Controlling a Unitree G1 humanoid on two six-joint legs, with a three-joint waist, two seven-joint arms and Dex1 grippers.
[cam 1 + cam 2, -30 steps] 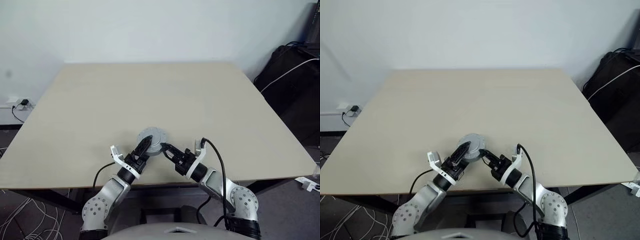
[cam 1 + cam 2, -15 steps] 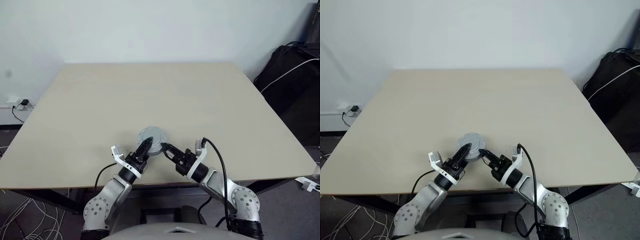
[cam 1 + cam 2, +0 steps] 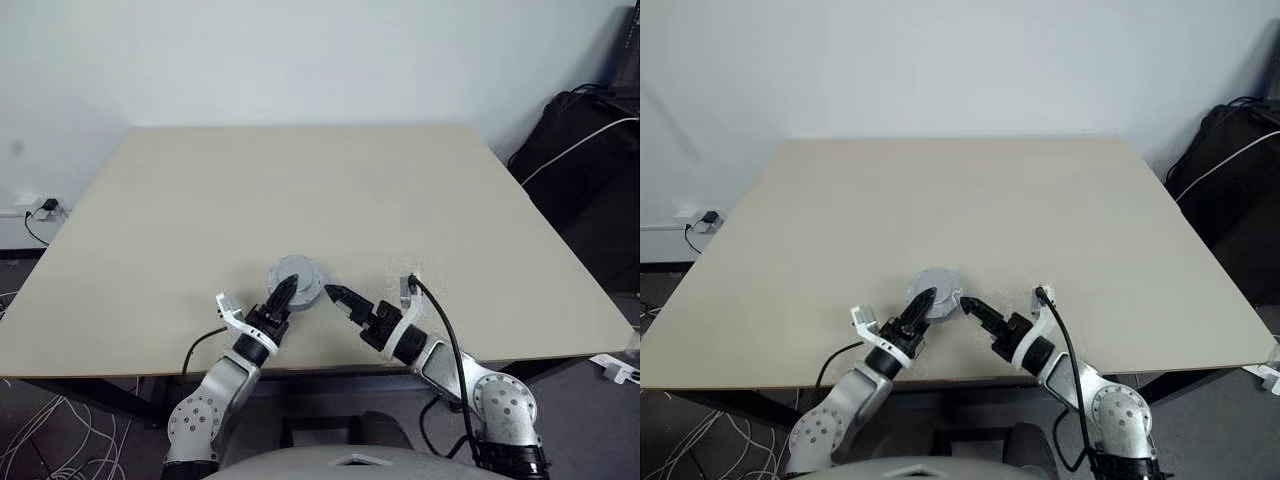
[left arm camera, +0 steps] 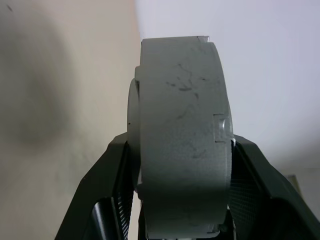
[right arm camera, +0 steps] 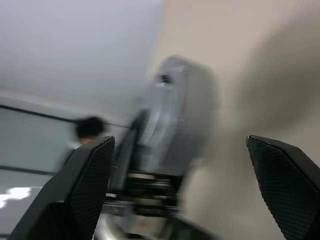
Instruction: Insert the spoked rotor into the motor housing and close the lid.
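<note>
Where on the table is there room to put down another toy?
Nearly all of the table is bare: the whole stretch between the grey motor housing and the wall, plus both sides out to the edges. It is crowded only at the near edge, where the left gripper grips the housing and the open right gripper sits just beside it.

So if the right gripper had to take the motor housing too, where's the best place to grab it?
Probably across the flat faces, from the side opposite the left gripper. The motor housing is a short puck held up off the table, clamped face to face by the left fingers; the open right gripper faces its free rim.
</note>
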